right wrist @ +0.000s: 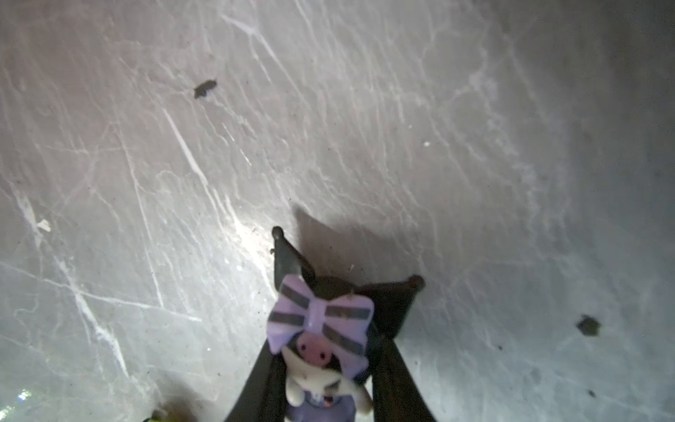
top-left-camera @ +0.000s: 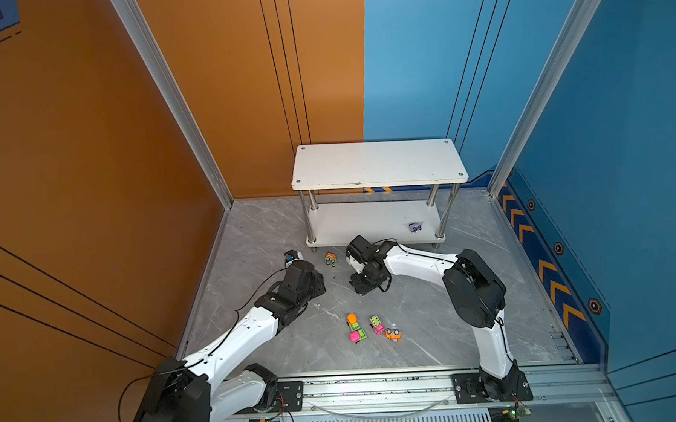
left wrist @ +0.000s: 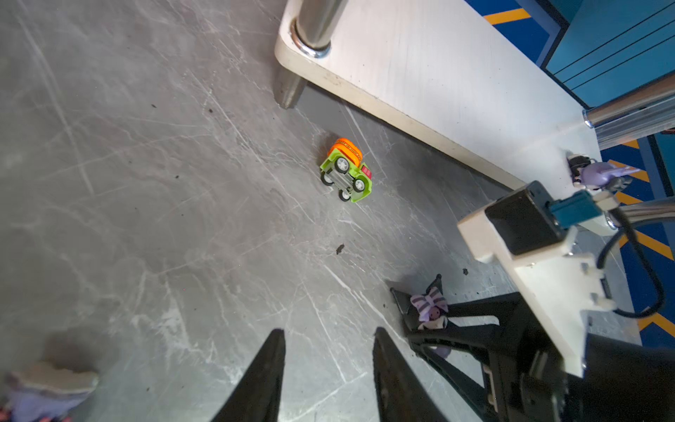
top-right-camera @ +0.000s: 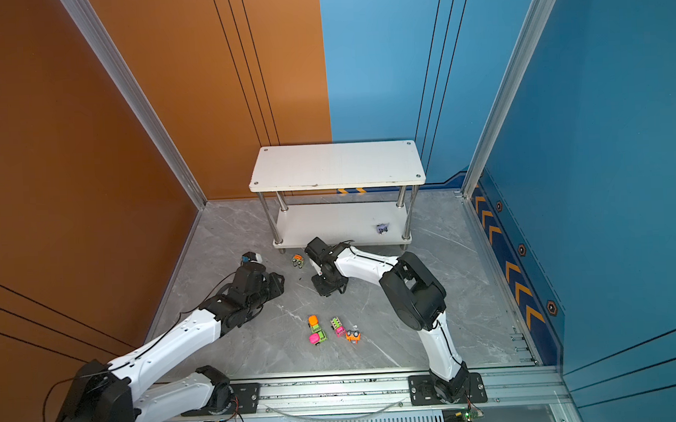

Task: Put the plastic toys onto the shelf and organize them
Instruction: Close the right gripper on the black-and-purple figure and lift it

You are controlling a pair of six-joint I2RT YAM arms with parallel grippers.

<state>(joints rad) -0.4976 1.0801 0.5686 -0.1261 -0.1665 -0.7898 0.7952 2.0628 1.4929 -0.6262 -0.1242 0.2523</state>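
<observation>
The white two-tier shelf stands at the back, and one black-and-lilac figurine rests on its lower board. My right gripper is shut on another figurine just above the floor. An overturned green-and-orange car lies in front of the shelf. My left gripper hangs open over bare floor, left of the right gripper. Several neon cars sit grouped nearer the front.
The grey marble floor is walled in orange on the left and blue on the right. A metal rail carries both arm bases at the front. A blurred lilac-and-grey object shows at the edge of the left wrist view.
</observation>
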